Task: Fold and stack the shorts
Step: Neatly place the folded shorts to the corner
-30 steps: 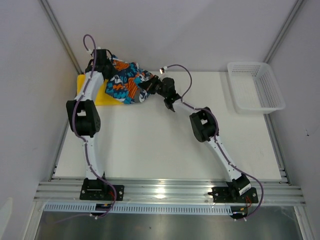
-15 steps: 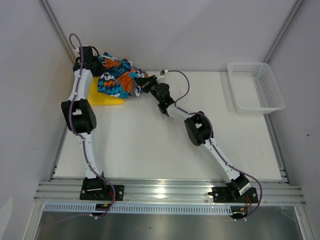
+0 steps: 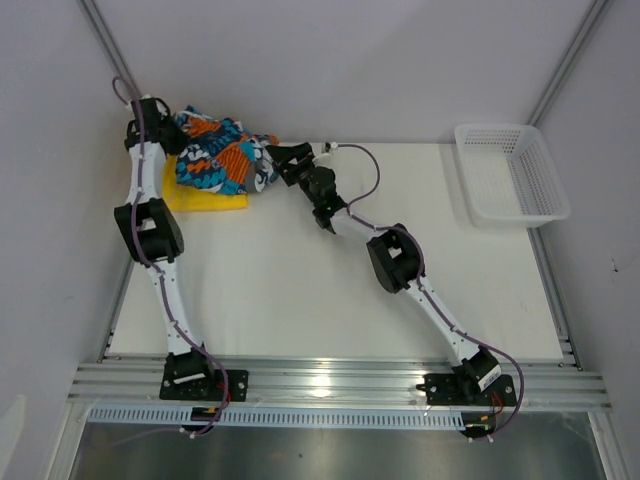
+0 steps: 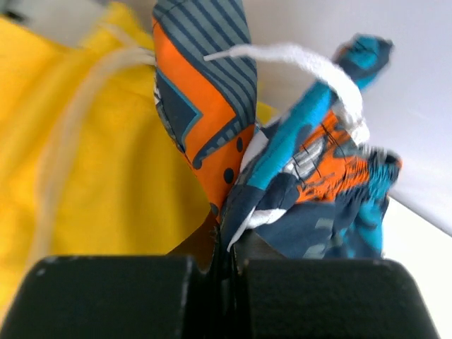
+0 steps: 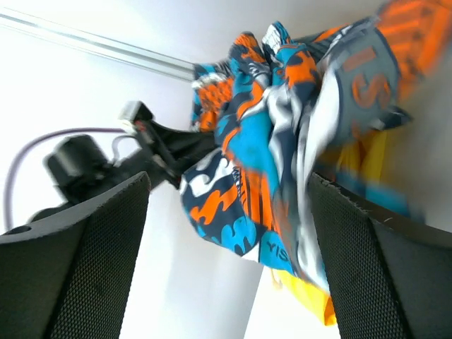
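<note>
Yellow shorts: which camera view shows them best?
The left wrist view: the yellow shorts fill its left side, drawstring visible. The top view shows only an edge under the printed shorts; the right wrist view only a blurred strip.

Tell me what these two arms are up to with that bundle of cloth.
The left claw is shut on the teal, orange, black and white printed cloth shorts, holding them bunched up over the plain yellow cloth shorts at the far left corner of the white table. The right claw is open, with the hanging cloth between its fingers but not pinched. The printed shorts are not folded yet. The white plastic mesh basket sits apart at the far right.
</note>
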`<action>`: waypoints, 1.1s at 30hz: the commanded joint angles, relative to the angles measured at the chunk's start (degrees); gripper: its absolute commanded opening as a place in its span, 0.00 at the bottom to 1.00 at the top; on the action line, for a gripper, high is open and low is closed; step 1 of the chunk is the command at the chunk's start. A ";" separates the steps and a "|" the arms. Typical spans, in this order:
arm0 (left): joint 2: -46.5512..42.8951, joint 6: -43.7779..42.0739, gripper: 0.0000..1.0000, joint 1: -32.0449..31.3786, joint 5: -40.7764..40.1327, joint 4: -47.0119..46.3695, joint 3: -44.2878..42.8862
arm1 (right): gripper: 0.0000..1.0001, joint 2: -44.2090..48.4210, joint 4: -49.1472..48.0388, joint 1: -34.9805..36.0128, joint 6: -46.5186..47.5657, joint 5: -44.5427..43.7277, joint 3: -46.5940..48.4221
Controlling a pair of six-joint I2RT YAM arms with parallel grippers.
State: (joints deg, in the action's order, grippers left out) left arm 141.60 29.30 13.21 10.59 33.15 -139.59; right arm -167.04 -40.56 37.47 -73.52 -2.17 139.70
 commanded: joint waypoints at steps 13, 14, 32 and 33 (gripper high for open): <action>1.05 -1.79 0.19 8.32 -0.92 -1.07 0.01 | 0.96 5.32 -2.34 -0.56 6.01 5.16 -5.75; 1.05 -1.79 0.42 8.32 -1.79 -0.98 0.11 | 0.96 5.32 -2.25 -0.47 6.36 5.51 -5.93; -11.78 -1.71 0.99 4.28 -19.36 3.41 5.64 | 0.94 18.23 -5.14 -4.51 12.87 12.45 -25.25; -12.74 -1.35 0.99 4.10 -20.42 3.94 6.86 | 0.93 18.85 -5.93 -4.78 12.96 12.81 -26.13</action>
State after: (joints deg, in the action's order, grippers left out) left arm 137.12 27.97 19.03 -2.83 35.99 -133.58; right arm -155.02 -42.15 34.06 -63.18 8.51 115.79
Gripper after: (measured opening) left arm 0.990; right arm 0.938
